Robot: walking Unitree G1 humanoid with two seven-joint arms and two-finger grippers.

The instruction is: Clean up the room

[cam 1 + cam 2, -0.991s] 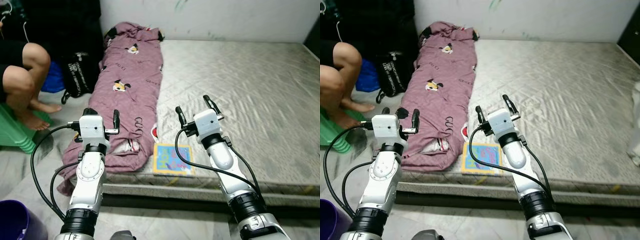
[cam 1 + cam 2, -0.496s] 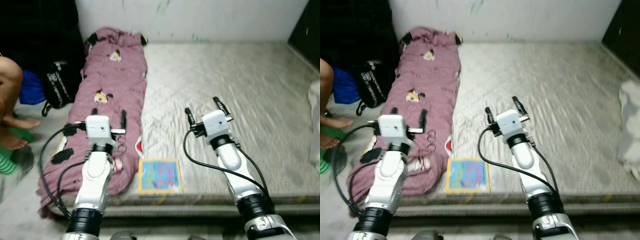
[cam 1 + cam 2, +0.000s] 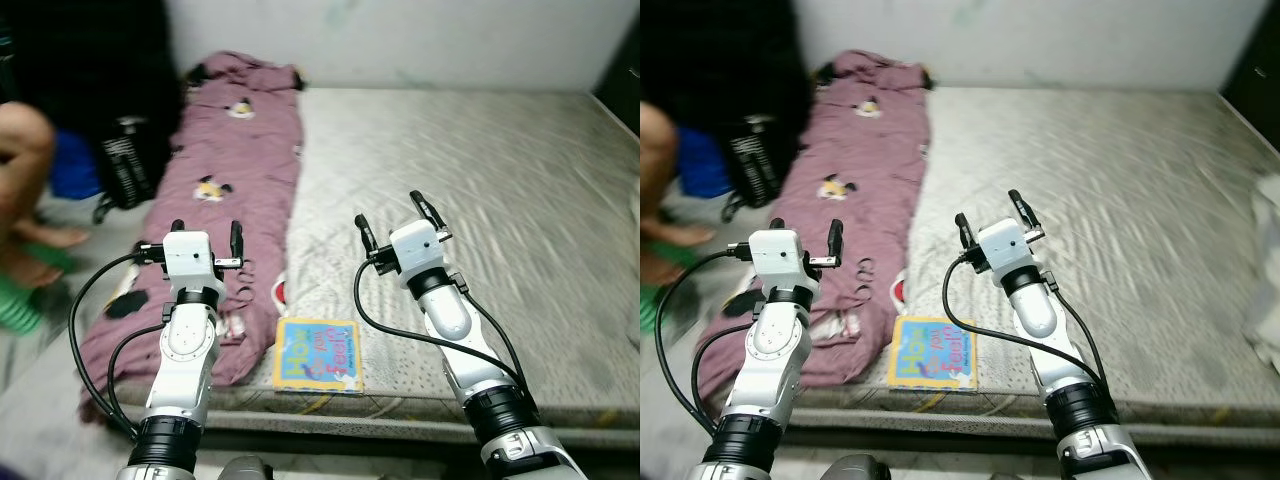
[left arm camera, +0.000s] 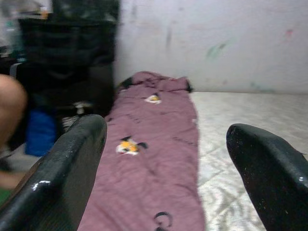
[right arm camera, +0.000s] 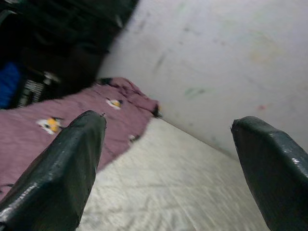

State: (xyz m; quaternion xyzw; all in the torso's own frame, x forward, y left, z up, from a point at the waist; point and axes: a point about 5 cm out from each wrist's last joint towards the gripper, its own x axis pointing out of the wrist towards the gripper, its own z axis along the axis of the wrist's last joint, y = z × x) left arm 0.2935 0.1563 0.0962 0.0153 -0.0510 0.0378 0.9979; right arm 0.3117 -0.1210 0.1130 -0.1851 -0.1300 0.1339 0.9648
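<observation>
Grey mattress (image 3: 500, 200) on the floor, purple blanket (image 3: 230, 190) along its left side, picture book (image 3: 318, 356) at the near edge. Left gripper (image 3: 205, 240) and right gripper (image 3: 390, 215) both spread, empty, raised over the bed — likely approach posture, nothing picked yet.

Both silver arms raised in front of the body, forearms angled up and forward, elbows low near the bottom of the head views. Left gripper (image 3: 205, 232) held upright, two black fingers (image 4: 62, 178) spread wide apart, holding nothing. Right gripper (image 3: 392, 212) at about the same height, tilted a bit toward the robot's left, black fingers (image 5: 67, 163) also spread, nothing between them. White wrist housings sit just below each gripper. Black cables loop from each wrist down along the forearm. The arms are apart, roughly parallel, not touching each other.
</observation>
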